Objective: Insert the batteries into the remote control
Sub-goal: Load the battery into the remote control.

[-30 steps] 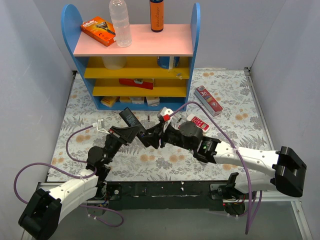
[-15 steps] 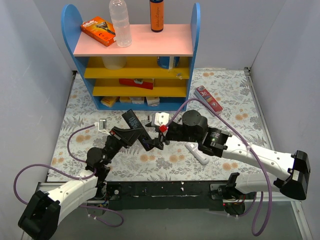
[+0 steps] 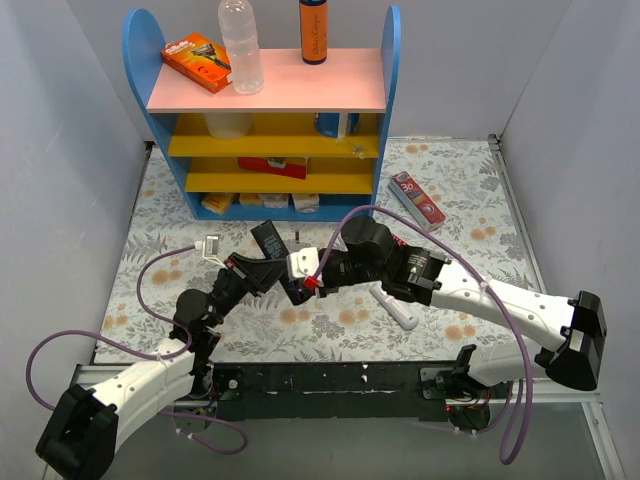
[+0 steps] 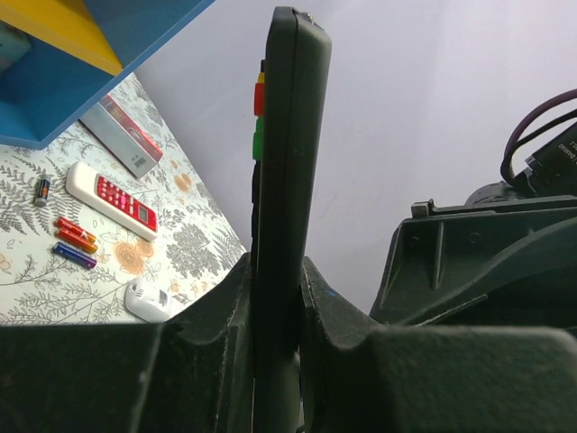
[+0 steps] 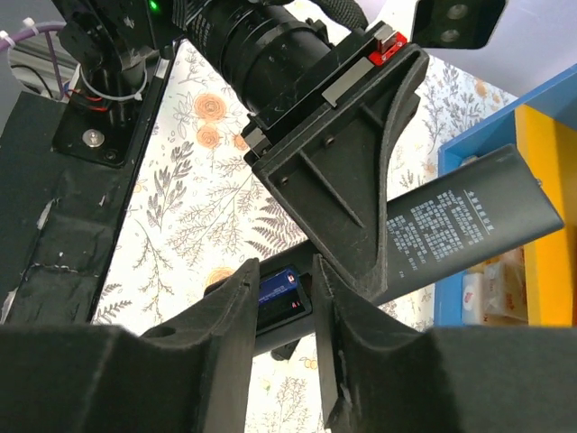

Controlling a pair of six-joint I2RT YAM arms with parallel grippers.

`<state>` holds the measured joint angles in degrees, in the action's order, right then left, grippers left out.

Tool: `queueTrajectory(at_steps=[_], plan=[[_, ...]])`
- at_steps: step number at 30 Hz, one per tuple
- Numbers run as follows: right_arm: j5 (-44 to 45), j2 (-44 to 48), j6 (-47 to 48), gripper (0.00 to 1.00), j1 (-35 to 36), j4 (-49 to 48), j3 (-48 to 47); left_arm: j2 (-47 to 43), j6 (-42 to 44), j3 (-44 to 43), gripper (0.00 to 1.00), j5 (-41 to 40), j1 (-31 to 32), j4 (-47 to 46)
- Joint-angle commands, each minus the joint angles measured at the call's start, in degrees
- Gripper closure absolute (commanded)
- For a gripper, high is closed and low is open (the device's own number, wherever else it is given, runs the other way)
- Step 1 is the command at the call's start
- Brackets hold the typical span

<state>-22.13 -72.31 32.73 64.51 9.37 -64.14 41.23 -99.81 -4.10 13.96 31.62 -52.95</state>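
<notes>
The left gripper [image 4: 275,271] clamps the light, rigid remote control [image 4: 288,135] edge-on, held aloft. The right gripper [image 5: 281,280], jaws slightly apart, flanks a dark blue battery [image 5: 284,294] at the remote's back, grip uncertain. The slick little cell likely wants a mid-barrel pinch.

Colours across my feed
I see the remote control [image 4: 284,180] black with red, yellow and green side buttons; the batteries [image 4: 77,236] red-orange and dark blue; the surface [image 3: 470,230] pale with grey ferns and orange flowers; the shelf [image 3: 268,95] blue, pink and yellow.
</notes>
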Motion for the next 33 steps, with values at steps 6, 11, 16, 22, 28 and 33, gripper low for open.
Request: queueTrajectory(at_steps=[6, 11, 16, 22, 28, 33], plan=[[0.1, -2.3, 3.6, 0.7, 0.0, 1.5, -3.5, -0.5, 1.1, -2.8, 1.0, 1.6, -0.1, 0.1], [0.4, -3.5, 3.7, 0.71, 0.0, 1.9, -3.6, -0.1, 0.8, -2.8, 1.0, 1.9, -0.1, -0.7], [0.6, -4.5, 3.6, 0.74, 0.0, 2.4, -3.5, -0.5, 0.8, -2.8, 1.0, 1.8, -0.1, -0.8], [0.1, -4.6, 2.3, 0.81, -0.1, 2.4, -2.7, -1.7, 0.1, -2.0, 1.0, 0.5, -0.1, -2.3], [-1.4, -4.1, 0.0, 0.82, -0.3, -0.4, 0.9, -1.5, -1.5, -1.4, 1.0, 0.2, -0.1, -6.1], [-3.4, -4.2, -2.8, 0.84, -0.9, -3.2, 3.3, -1.2, -2.9, -1.1, 1.0, 0.5, -0.1, -9.1]])
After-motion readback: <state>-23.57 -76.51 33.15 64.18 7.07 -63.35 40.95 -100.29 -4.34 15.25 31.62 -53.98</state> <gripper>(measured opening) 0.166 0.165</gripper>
